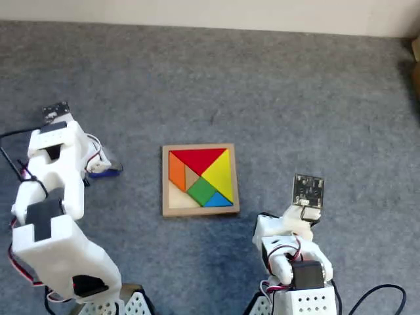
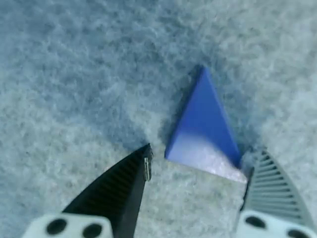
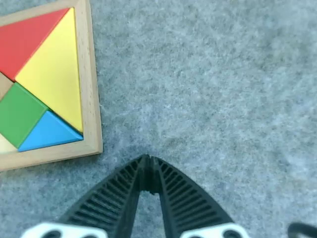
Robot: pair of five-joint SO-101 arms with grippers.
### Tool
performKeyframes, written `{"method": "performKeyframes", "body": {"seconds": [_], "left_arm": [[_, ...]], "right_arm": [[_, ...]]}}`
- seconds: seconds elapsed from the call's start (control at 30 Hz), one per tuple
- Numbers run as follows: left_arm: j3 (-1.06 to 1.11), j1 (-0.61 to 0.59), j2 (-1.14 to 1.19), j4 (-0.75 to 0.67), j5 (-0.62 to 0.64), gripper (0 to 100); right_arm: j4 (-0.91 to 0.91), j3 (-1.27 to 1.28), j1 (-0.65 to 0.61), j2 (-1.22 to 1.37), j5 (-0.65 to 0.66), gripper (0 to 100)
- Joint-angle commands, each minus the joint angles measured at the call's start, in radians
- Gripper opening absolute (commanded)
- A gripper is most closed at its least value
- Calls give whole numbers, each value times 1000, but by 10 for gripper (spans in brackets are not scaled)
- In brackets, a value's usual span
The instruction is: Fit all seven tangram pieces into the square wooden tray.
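The square wooden tray (image 1: 165,180) lies mid-table with red, yellow, orange, green, light blue and cream pieces in it; a bare wooden gap shows beside the orange piece. A dark blue triangle (image 2: 204,124) lies flat on the grey carpet to the tray's left, also seen as the blue triangle (image 1: 105,172) in the high view. My left gripper (image 2: 197,161) stands open over it, one finger at each side of its near edge, not closed on it. My right gripper (image 3: 149,167) is shut and empty, low over the carpet right of the tray (image 3: 92,99).
Grey carpet covers the whole table. The left arm's white body (image 1: 56,197) stretches along the left side. The right arm's base (image 1: 295,262) sits at the front right. A pale wall edge runs along the back.
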Motion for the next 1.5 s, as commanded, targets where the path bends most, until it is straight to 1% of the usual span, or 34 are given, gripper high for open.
{"method": "performKeyframes", "body": {"seconds": [0.0,0.07,0.23,0.3,0.63,0.8,0.93,1.13,1.37,1.4,1.47], "left_arm": [[-116,25,42,57,8,308],[-151,25,73,75,8,300],[-196,36,110,89,3,188],[-197,47,110,89,2,161],[-202,51,104,95,0,153],[-259,58,45,206,-2,153],[-239,119,-62,249,-2,153],[-150,237,-211,253,8,153],[-73,400,-257,253,14,153],[-71,423,-257,253,35,153],[-71,466,-255,255,130,153]], "right_arm": [[-2,114,8,-21,9,9],[-2,114,8,-21,9,9],[-2,114,8,-21,9,9],[-2,114,8,-21,9,9],[-2,114,8,-21,9,9],[-2,114,8,-21,9,9],[-2,114,8,-21,9,9],[-2,114,7,-21,9,9],[-2,114,7,-21,9,9],[-2,114,7,-21,9,9],[-2,114,7,-21,9,9]]}}
